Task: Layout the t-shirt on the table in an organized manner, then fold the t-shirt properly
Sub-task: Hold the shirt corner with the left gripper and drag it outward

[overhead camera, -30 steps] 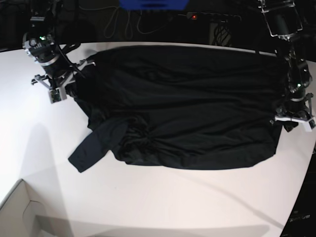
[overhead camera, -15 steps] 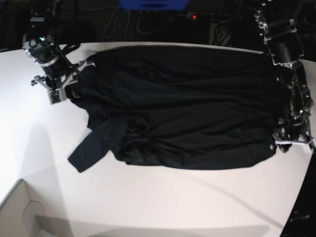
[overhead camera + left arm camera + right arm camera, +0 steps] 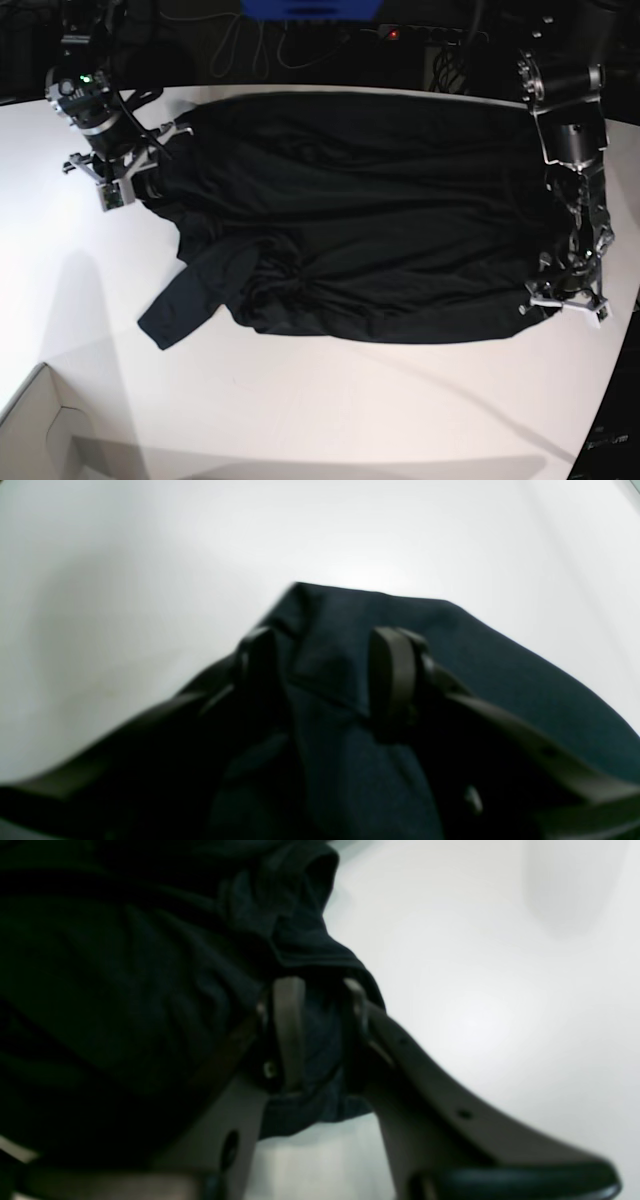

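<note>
White bench, dark room behind.
Shirt spread across it; left gripper and right gripper are each part open over its cloth.

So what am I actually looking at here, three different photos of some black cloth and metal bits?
It is one moment seen by three cameras. The wide picture looks down on a white table where a black t-shirt lies spread, one sleeve bunched. Two robot arms stand at opposite ends. The other two pictures come from small cameras on the arms' wrists, looking along their pincers. The left gripper is open over a corner of the shirt; in the wide picture it sits at the right. The right gripper is part open over the cloth at the other end.
</note>
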Robot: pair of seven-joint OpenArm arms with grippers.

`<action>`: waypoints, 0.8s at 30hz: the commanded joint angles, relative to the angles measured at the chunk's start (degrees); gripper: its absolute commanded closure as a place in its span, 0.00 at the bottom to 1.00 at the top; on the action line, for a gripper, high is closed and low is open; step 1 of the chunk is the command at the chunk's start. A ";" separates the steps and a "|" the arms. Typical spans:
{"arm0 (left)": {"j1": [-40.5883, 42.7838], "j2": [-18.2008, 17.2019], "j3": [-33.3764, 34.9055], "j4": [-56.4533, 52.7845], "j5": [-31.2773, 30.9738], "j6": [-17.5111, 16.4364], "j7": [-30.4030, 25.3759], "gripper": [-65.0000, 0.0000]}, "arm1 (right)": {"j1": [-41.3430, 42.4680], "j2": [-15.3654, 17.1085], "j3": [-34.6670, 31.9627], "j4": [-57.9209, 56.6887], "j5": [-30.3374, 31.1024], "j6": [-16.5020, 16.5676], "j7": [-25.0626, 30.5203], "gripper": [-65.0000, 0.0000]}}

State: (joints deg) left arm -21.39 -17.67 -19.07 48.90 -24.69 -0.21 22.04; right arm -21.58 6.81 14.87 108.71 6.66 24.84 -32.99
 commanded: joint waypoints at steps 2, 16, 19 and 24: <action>-1.60 -1.19 -0.40 -0.16 -0.15 -0.10 -1.60 0.55 | 0.27 0.44 0.20 0.79 0.69 0.08 1.30 0.79; -1.60 -1.19 -0.31 -0.60 -0.15 -0.10 -1.60 0.70 | 0.00 0.44 0.20 0.79 0.69 0.08 1.21 0.79; -1.60 -1.19 -0.23 -0.60 -0.15 -0.10 -1.60 0.71 | -0.17 0.44 0.20 0.79 0.69 0.08 1.21 0.79; -1.60 -1.27 2.32 -0.60 -0.15 -0.10 -1.60 0.93 | -0.26 0.44 0.20 0.79 0.69 0.08 1.12 0.79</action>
State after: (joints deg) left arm -21.45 -18.06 -16.58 47.33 -24.60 -0.19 21.67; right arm -21.82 6.81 14.87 108.68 6.68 24.84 -33.04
